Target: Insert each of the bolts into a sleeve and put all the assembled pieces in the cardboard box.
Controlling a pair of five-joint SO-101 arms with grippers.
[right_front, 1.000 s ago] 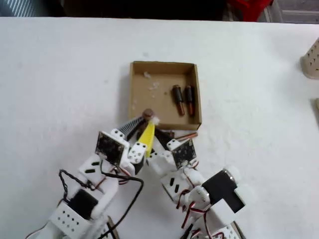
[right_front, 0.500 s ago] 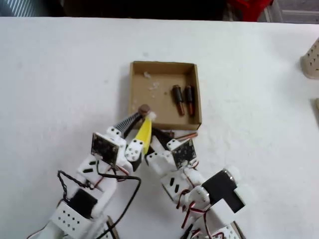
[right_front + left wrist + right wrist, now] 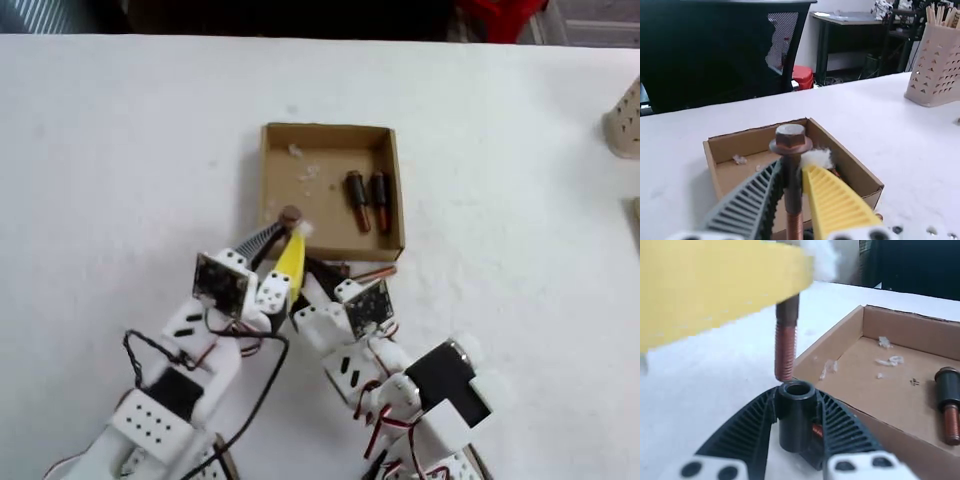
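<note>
Now the left end effector (image 3: 791, 170), holding the bolt (image 3: 790, 141), has edged forward; right end effector (image 3: 796, 399) clamps the sleeve (image 3: 795, 425).

The box (image 3: 264, 180) sits on the table (image 3: 120, 150), near the middle, just beyond the two arms. Inside it, two assembled pieces (image 3: 357, 200) lie side by side next to its right wall. The left gripper (image 3: 288, 230) hangs over the box's near wall and pinches a bolt (image 3: 290, 215) upright, head up. Below the bolt, on the near side of that wall, the right gripper (image 3: 796, 396) clamps a sleeve (image 3: 795, 420) upright, hole upward. The bolt's tip is close above the sleeve's rim, not inside it. A second bolt (image 3: 374, 271) lies on the table just before the near wall, right of the grippers. A holder (image 3: 625, 120) stands at the table's right edge.
</note>
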